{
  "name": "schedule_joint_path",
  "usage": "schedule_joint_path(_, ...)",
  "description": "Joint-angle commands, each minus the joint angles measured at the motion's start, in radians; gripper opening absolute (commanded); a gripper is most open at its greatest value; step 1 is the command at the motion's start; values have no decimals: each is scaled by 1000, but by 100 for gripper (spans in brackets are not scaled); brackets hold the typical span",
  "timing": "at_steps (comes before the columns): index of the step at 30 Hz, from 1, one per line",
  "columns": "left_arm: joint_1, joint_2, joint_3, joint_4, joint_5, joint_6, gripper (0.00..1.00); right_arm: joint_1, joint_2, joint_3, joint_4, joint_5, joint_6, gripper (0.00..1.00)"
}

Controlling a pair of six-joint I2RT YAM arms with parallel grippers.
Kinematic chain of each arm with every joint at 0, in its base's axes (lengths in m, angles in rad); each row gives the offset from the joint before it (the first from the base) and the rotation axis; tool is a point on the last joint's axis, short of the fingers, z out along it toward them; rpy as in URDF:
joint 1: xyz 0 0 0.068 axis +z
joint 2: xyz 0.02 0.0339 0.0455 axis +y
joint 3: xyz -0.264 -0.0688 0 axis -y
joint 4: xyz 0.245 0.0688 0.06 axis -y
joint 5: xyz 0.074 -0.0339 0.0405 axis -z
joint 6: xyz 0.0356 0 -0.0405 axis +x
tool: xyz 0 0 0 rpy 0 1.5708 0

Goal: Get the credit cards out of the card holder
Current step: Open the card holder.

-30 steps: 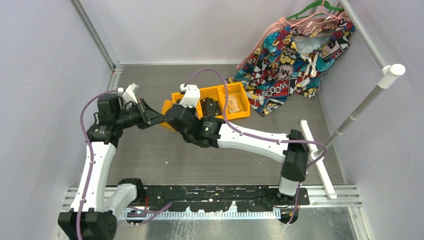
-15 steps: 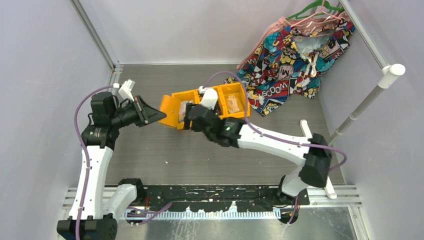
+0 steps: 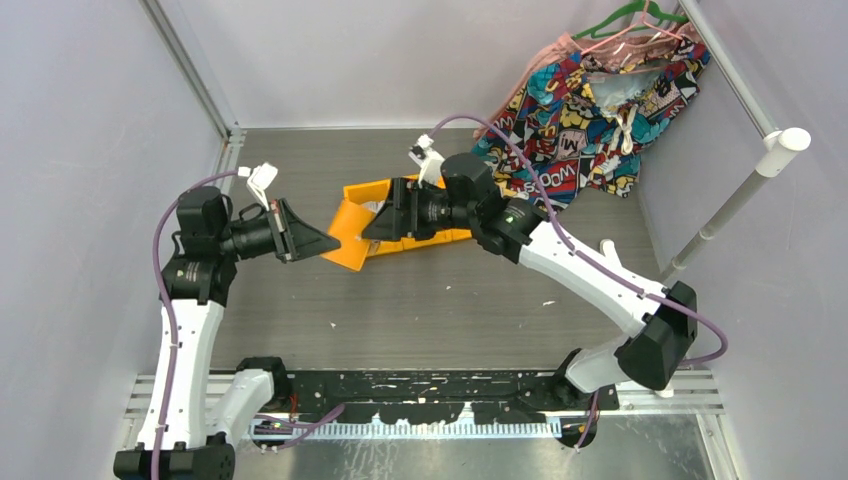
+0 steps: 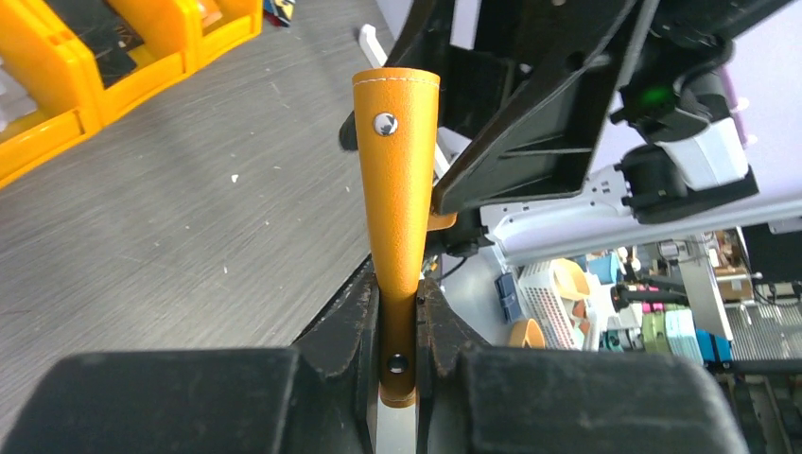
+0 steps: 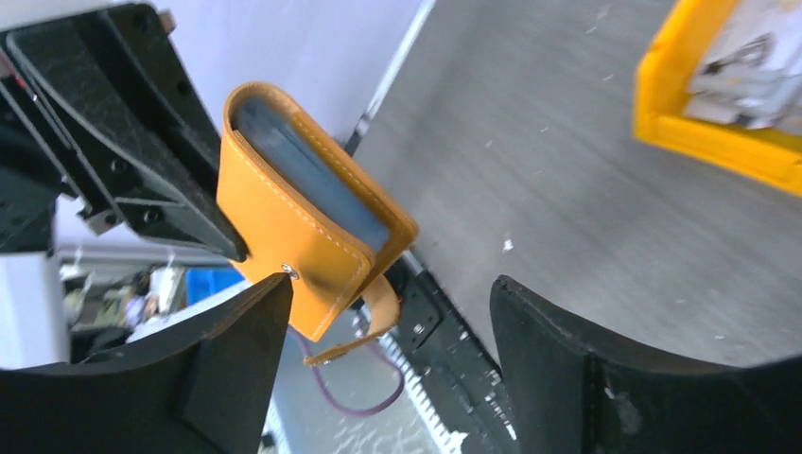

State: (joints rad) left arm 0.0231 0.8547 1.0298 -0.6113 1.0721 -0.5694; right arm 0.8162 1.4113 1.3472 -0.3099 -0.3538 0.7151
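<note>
The left gripper was clamped tight on one edge of the folded orange card holder, holding it raised above the bench, left of its middle. The right gripper faced it, jaws spread wide, gripping nothing

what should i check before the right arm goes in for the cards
1. Left tool clamped on the card holder: ok, shut on one end, holder held in the air.
2. Right tool ready: ok, jaws wide apart, facing the holder, not touching it.
3. Snap tab undone: ok, it hangs loose.
4. Covers spread: not ok, nearly closed; only the edges of the pale blue pockets show.
5. Credit cards reachable: cannot tell, no card edge is visible.
</note>
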Motion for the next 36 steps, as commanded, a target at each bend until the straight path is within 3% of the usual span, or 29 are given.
schedule_joint_path(1, 0, -32, 48, 75, 113, -25, 0, 0, 24, 11, 89, -234, 39, 76)
schedule_joint_path(6, 0, -36, 62, 75, 123, -34, 0, 11, -1, -80, 212, -284, 91, 65)
schedule_joint_path(15, 0, -38, 56, 131, 154, -97, 0, 63, 17, -77, 199, -333, 59, 41)
schedule_joint_path(26, 0, -42, 58, 134, 180, -92, 1, 64, -95, -143, 199, -329, 36, 16)
schedule_joint_path(29, 0, -46, 52, 118, 122, -57, 24, 65, -113, -150, 203, -327, 46, 12)
schedule_joint_path(30, 0, -56, 43, 115, 57, -32, 57, 68, -113, -136, 171, -302, 40, 5)
schedule_joint_path(31, 0, -65, 37, 111, 20, -13, 69, 71, -111, -127, 154, -287, 37, 3)
schedule_joint_path(34, -1, -99, 12, 109, -79, 64, 89, 93, -99, -82, 90, -237, 24, 2)
schedule_joint_path(36, 0, -125, -18, 120, -112, 118, 94, 114, -83, -20, 21, -182, 7, 1)
